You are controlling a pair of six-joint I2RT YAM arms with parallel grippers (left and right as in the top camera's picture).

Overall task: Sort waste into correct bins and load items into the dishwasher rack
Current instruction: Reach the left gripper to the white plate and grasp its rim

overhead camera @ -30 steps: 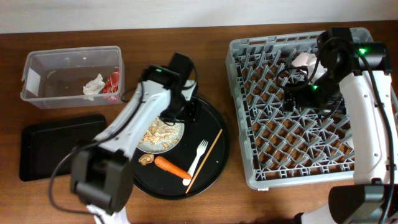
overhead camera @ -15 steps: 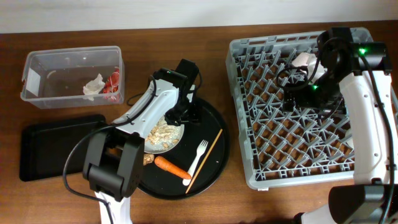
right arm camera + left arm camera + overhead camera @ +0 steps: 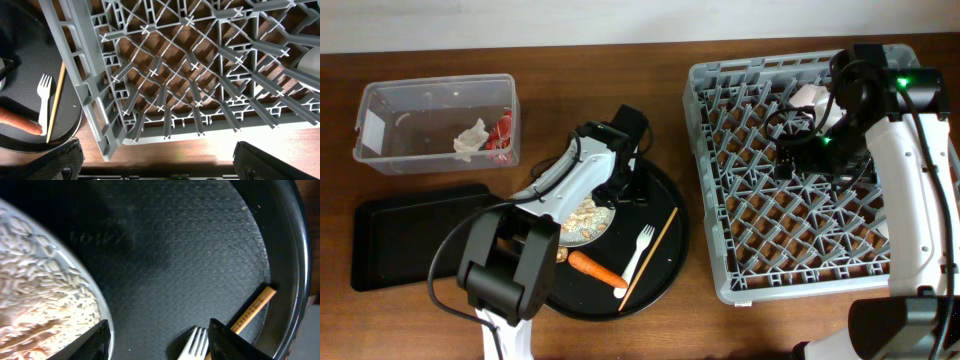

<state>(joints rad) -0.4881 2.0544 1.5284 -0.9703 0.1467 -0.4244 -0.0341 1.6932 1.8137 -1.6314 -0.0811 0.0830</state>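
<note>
At 2 o'clock on the plate (image 3: 89,284), my left pincer (image 3: 159,342) hangs half wide and empty, so I'd pinch the rim and keep the rice (image 3: 30,295) level.

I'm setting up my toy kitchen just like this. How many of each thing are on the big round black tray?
plate, with rice on it: 1
fork: 1
chopstick: 1
carrot: 1
brown lump: 1
Total: 5
</note>
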